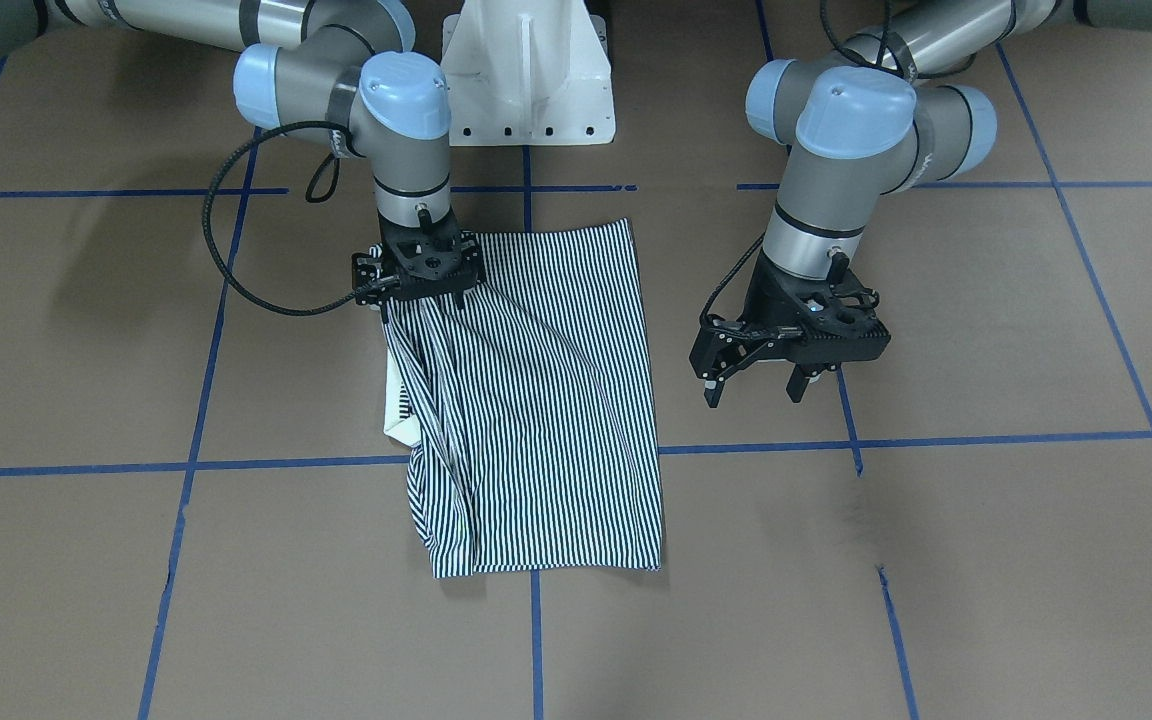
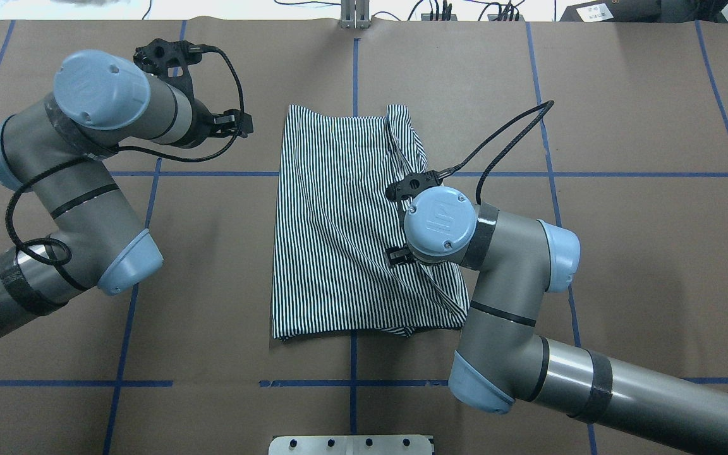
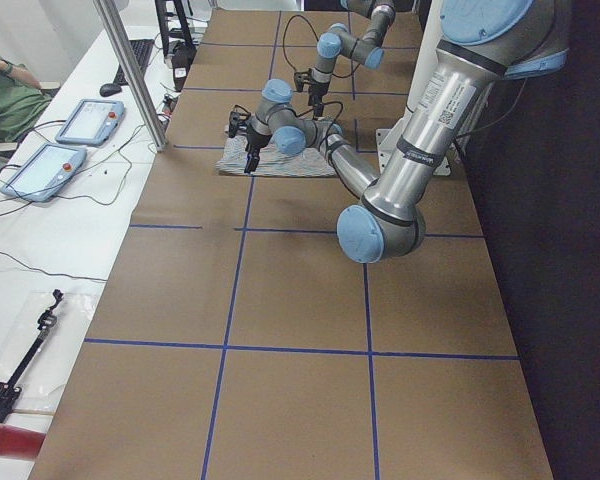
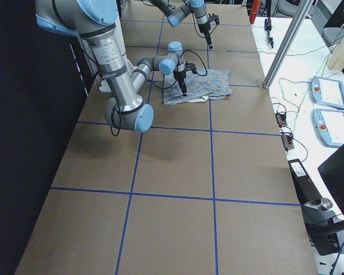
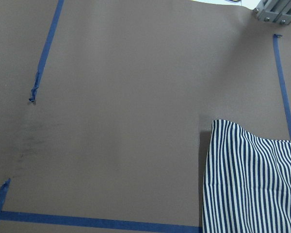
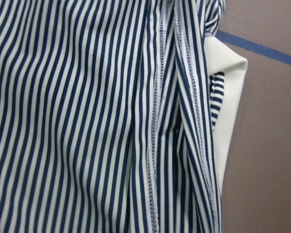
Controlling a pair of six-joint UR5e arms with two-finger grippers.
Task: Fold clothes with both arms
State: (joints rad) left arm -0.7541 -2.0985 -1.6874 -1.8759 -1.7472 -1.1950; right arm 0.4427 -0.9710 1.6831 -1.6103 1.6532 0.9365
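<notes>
The striped polo shirt [image 1: 546, 400] lies folded lengthwise on the brown table, and its cream collar [image 1: 394, 405] pokes out at one long edge. My right gripper [image 1: 421, 290] is down on that edge near the collar. Its fingertips are hidden under its body, and creases in the fabric run to it, but it is open and pinches nothing. The right wrist view shows stripes [image 6: 87, 121] and the collar [image 6: 228, 97] up close. My left gripper [image 1: 756, 385] is open and empty, hovering beside the shirt's other long edge. The left wrist view shows a shirt corner [image 5: 252, 189].
The white pedestal [image 1: 526, 80] stands at the robot's side of the table, just behind the shirt. Blue tape lines [image 1: 836, 440] cross the brown table. In the exterior left view, tablets [image 3: 50, 165] and cables lie on a white bench beyond the table's far edge.
</notes>
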